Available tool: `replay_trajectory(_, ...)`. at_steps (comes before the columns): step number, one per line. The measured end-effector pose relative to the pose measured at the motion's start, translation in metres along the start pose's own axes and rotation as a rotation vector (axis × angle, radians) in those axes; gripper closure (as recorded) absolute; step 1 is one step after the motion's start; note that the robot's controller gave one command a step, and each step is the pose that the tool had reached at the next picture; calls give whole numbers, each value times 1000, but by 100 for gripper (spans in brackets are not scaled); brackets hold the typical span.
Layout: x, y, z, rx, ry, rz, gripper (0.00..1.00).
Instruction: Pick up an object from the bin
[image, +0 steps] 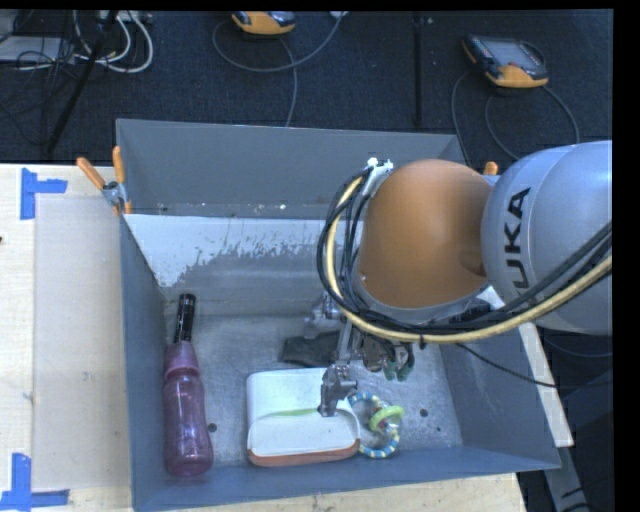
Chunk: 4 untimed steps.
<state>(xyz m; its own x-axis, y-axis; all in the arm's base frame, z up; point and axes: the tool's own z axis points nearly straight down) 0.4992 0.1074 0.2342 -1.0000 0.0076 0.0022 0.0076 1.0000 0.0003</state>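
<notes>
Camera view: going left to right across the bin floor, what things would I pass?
Purple bottle with a black cap → white flat pad with a brown edge → green-and-blue ring toy.

arm (560, 235): silver-grey, black lettering | orange cover (420, 235) | black-yellow cables (333, 262) | metal hand (331, 403)

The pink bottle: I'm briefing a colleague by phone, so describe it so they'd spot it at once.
Look in the grey bin, along the foot of its left wall. The pink bottle lies lengthwise, black cap pointing to the far wall. It alone is long and pink; the neighbouring white pad is flat and rectangular.
</notes>
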Motion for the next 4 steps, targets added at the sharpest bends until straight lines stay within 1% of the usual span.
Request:
replay_trajectory(1,0,0,0,0,0,0,0)
replay_trajectory(2,2,-10,42,-2,-7,9,0)
replay_trajectory(3,-6,-30,103,0,-4,-39,0)
replay_trajectory(4,-9,-45,159,-4,-19,-4,100)
